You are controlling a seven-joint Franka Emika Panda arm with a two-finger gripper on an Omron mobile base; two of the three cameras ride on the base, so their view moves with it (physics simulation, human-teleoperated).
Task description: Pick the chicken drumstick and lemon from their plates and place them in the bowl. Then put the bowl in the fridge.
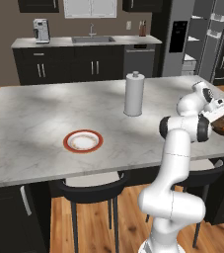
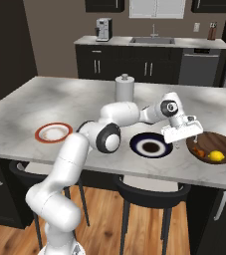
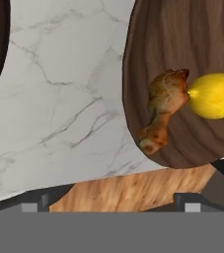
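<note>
Hand view: unlabelled lemon [image 3: 213, 96], bowl [image 3: 182, 44]

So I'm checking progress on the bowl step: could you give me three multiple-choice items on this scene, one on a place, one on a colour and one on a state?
1. Where is the lemon?
A. on the orange-rimmed plate
B. in the wooden bowl
C. beside the paper towel roll

2. What colour is the rim of the plate nearest the bowl?
A. dark navy
B. green
C. orange-red

3. How is the gripper?
A. shut on the drumstick
B. shut on the bowl's rim
C. open, holding nothing

Key: 1 B, the lemon lies against the chicken drumstick inside the bowl. 2 A, the navy-rimmed plate sits beside it. 3 C, the gripper hangs open above the counter.
</note>
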